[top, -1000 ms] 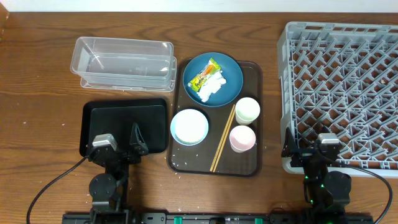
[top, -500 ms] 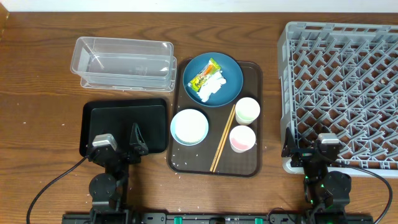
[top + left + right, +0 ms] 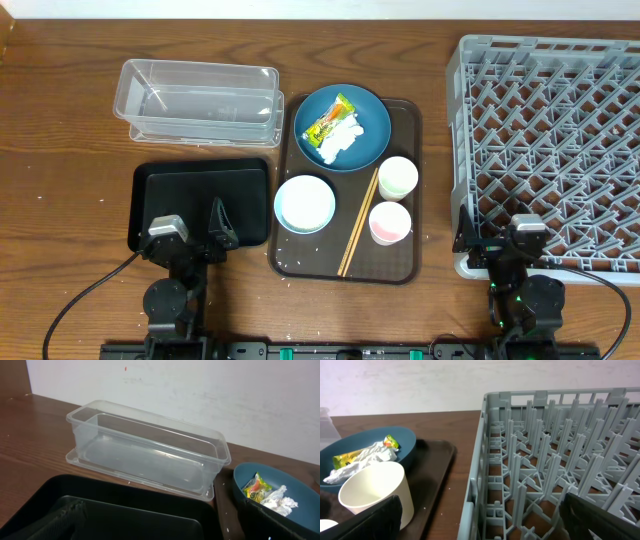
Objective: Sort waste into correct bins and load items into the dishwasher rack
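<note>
On the brown serving tray [image 3: 405,120] sits the dark-blue dish [image 3: 368,128] holding the snack wrapper [image 3: 329,119] and the white tissue [image 3: 344,140]. Below it are the pale-blue bowl [image 3: 305,203], pale-green cup [image 3: 397,178], pink cup [image 3: 390,222] and chopsticks [image 3: 358,222]. A few white grains [image 3: 285,264] lie on the tray's front left. The clear tub [image 3: 200,100] and black tray [image 3: 200,190] are on the left, the grey rack [image 3: 550,140] on the right. My left gripper [image 3: 193,236] is open over the black tray's front edge. My right gripper [image 3: 495,240] is open at the rack's front left corner.
The left wrist view shows the clear tub [image 3: 150,450], the black tray [image 3: 125,495] and the dish [image 3: 300,495]. The right wrist view shows the rack wall [image 3: 485,460], the cup [image 3: 375,492] and the brown tray [image 3: 437,470]. Bare wooden table lies around.
</note>
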Tool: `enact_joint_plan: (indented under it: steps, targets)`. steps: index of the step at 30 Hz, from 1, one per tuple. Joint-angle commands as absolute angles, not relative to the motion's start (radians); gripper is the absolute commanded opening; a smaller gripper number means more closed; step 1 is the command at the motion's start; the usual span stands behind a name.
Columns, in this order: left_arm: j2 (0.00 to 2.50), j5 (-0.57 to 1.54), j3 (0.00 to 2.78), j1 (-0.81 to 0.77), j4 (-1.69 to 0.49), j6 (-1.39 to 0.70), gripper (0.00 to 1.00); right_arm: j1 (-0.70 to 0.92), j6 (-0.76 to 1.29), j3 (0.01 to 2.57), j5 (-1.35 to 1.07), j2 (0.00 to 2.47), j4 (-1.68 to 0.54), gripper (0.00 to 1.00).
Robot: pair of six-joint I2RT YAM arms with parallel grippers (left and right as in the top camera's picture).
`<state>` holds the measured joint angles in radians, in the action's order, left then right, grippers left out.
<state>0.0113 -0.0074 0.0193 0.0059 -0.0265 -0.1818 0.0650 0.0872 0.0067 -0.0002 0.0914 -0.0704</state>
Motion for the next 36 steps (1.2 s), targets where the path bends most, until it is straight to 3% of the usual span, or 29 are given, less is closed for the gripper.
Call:
enact_joint_plan:
  steps: [1, 9, 10, 11, 12, 14, 17, 19, 20, 36]
  targets:
    - [0.004, -0.035, 0.004, 0.011, -0.070, -0.168, 0.98, 0.072, 0.081, 0.006, 0.003, 0.092, -0.075, 0.99]
    - [0.004, -0.035, 0.004, 0.011, -0.070, -0.168, 0.98, 0.072, 0.081, 0.006, 0.002, 0.092, -0.075, 0.99]
    - [0.004, -0.035, 0.004, 0.011, -0.070, -0.168, 0.98, 0.072, 0.081, 0.006, -0.003, 0.092, -0.075, 0.94]
    - [0.004, -0.035, 0.004, 0.011, -0.070, -0.168, 0.98, 0.072, 0.081, 0.006, -0.015, 0.092, -0.075, 0.72]
    - [0.004, -0.035, 0.004, 0.011, -0.070, -0.168, 0.98, 0.072, 0.081, 0.006, -0.030, 0.092, -0.074, 0.55]
    - [0.004, -0.035, 0.004, 0.011, -0.070, -0.168, 0.98, 0.072, 0.081, 0.006, -0.059, 0.092, -0.071, 0.45]
    - [0.004, -0.035, 0.004, 0.011, -0.070, -0.169, 0.98, 0.072, 0.081, 0.006, -0.080, 0.092, -0.068, 0.50]
    - [0.004, -0.047, 0.004, 0.011, -0.069, -0.168, 0.98, 0.072, 0.081, 0.006, -0.079, 0.092, -0.068, 0.88]
    - [0.004, -0.046, 0.004, 0.011, -0.070, -0.168, 0.98, 0.072, 0.081, 0.006, -0.079, 0.092, -0.068, 0.99]
    - [0.005, -0.045, 0.004, 0.011, -0.070, -0.169, 0.98, 0.071, 0.081, 0.006, -0.133, 0.092, -0.062, 0.99]
